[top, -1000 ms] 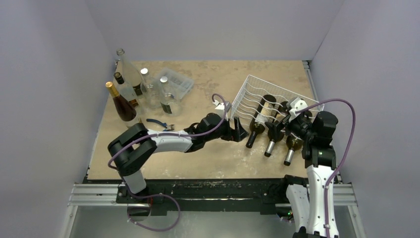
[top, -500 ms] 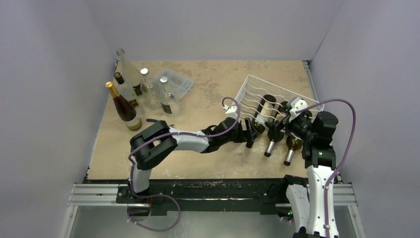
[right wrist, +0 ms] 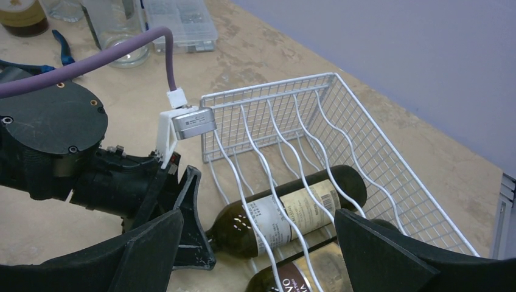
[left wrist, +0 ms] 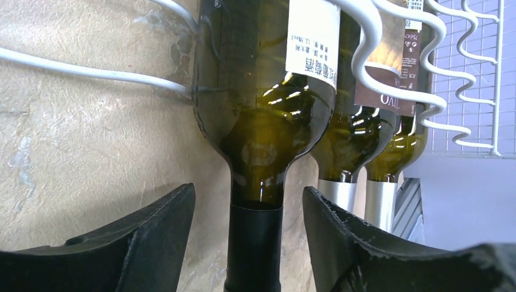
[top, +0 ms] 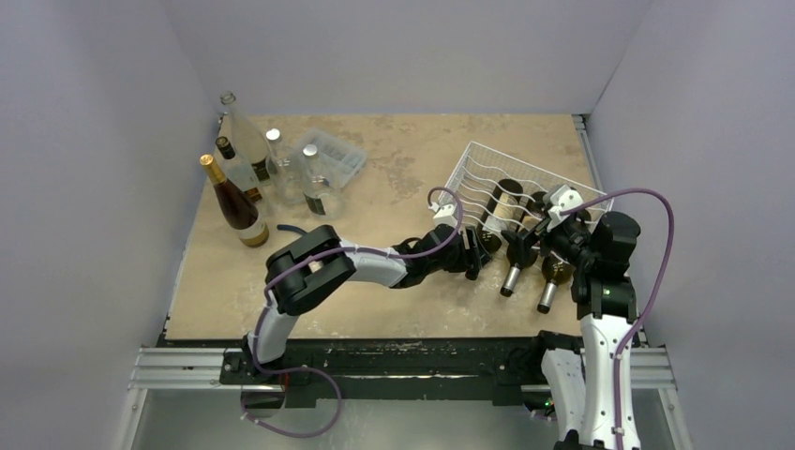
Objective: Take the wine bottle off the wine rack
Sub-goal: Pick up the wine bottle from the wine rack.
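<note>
At the near table edge, your L arm stretches across to the right side of the table (top: 403, 150), toward the front of the rack. Your L claw (left wrist: 248, 204) sits w/ one finger on either side of the black-capped neck of the wine bottle (left wrist: 268, 121). The L wrist cam shows a gap btw each finger and the neck, so the claw is spread and straddling, not gripping. That bottle lies on its side in the wine rack (top: 487, 164), leftmost of the bottles there, w/ its neck poking out the front toward you and its body under the wavy white wires. Your R claw (right wrist: 258, 225) is also spread wide and holds nothing. It hovers above the rack's front edge, over the bottles, and its cam shows the L claw's fingers down by the bottle's shoulder. Just right of the task bottle, 2 other bottles (top: 511, 278) w/ silver-capped necks lie side by side in the same rack. Further back on the far left of the table is a group of standing bottles (top: 234, 204), one dark w/ a gold cap and the rest clear glass. A clear plastic box (top: 333, 155) sits just right of them, and blue-handled pliers (right wrist: 61, 47) lie near that group.
</note>
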